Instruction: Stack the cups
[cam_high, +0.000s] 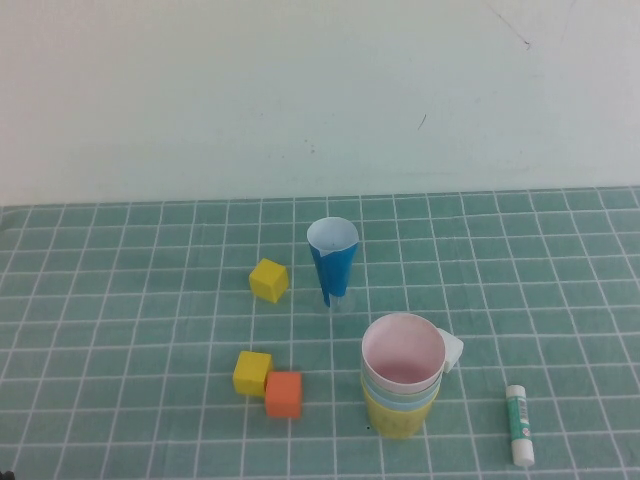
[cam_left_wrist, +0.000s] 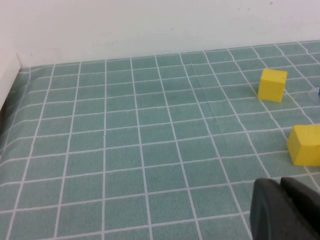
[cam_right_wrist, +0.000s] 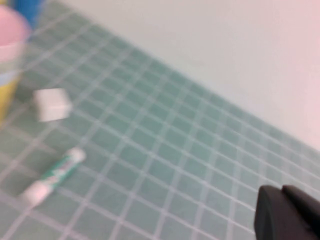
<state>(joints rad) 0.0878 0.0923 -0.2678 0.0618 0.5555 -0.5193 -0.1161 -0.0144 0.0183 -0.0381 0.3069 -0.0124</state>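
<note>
The cups stand nested in one stack (cam_high: 402, 378) at the front right of the green tiled mat. The pink cup (cam_high: 402, 352) is on top, then a pale green rim, a light blue band (cam_high: 400, 396), and the yellow cup (cam_high: 398, 420) at the bottom. The stack's edge shows in the right wrist view (cam_right_wrist: 7, 60). Neither gripper shows in the high view. My left gripper (cam_left_wrist: 280, 184) is shut and empty over bare mat left of the cubes. My right gripper (cam_right_wrist: 281, 191) is shut and empty, to the right of the stack.
A narrow dark blue cone cup (cam_high: 332, 258) stands behind the stack. Two yellow cubes (cam_high: 268, 280) (cam_high: 252, 373) and an orange cube (cam_high: 284, 394) lie to the left. A white cube (cam_high: 450, 350) sits just to the stack's right. A glue stick (cam_high: 518, 424) lies at the front right.
</note>
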